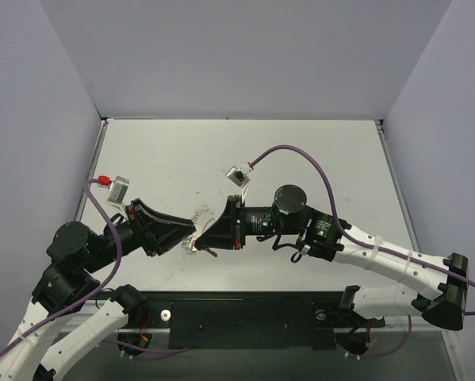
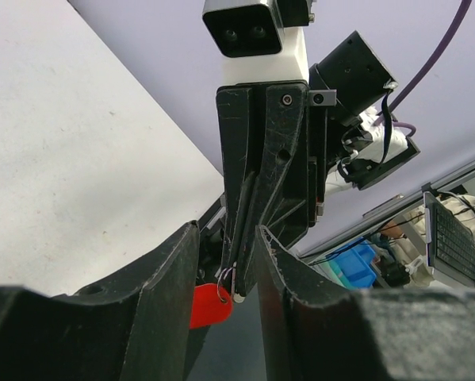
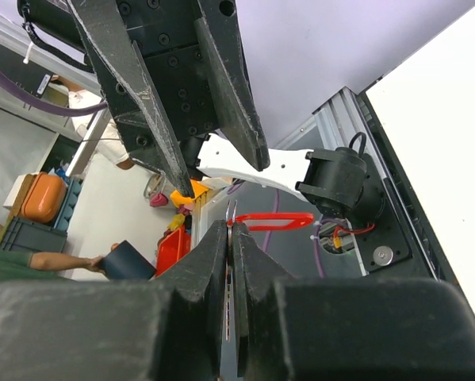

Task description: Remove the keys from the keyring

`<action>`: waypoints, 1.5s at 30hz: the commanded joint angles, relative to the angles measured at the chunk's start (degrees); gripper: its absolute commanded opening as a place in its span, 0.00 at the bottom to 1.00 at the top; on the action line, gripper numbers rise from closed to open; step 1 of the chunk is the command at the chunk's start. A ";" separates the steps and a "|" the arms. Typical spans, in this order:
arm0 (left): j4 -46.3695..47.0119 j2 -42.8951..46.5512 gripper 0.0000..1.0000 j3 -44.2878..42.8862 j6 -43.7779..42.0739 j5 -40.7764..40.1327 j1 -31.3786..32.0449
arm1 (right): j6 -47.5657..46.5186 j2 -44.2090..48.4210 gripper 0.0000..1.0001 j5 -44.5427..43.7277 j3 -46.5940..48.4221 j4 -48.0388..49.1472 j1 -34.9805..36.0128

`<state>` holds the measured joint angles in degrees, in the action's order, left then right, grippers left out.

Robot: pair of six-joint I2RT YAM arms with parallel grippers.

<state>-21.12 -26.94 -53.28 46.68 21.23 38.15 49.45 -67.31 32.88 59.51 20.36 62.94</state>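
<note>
Now the key (image 2: 208, 305) hangs just outside the parted left pincer (image 2: 225, 232); right pincer (image 3: 229, 230) clenches keyring (image 2: 228, 279).

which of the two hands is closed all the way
The right hand: its fingers press together on the thin keyring. The left hand has its fingers apart, with the red key by the gap between them.

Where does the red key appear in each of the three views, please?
Top view: the red key is a tiny speck just left of centre, below the middle.
Left wrist view: bottom centre, seen between the fingers of the left pincer.
Right wrist view: centre, just beyond the tips of the right pincer.
Shared landmark: the right pincer, shut on the ring, sits beside the key in every view.
</note>
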 commanded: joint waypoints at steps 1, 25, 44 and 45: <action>4.42 0.31 0.44 -1.30 1.92 -0.58 -0.09 | -1.46 1.56 0.00 1.22 3.60 3.11 -0.62; 5.57 1.62 0.38 -1.39 5.09 -0.93 -0.01 | -1.81 -0.45 0.00 2.98 8.43 1.44 -0.89; 9.61 3.38 0.46 -0.87 7.64 -0.41 -0.09 | -1.90 -1.42 0.00 2.97 11.33 0.56 -0.89; 10.39 3.56 0.45 -0.60 8.08 -0.40 -0.09 | -1.90 -1.42 0.00 2.89 11.51 0.47 -0.80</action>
<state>-15.44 -24.47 -53.28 53.69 20.80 38.15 48.31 -68.53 34.98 68.10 18.02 62.28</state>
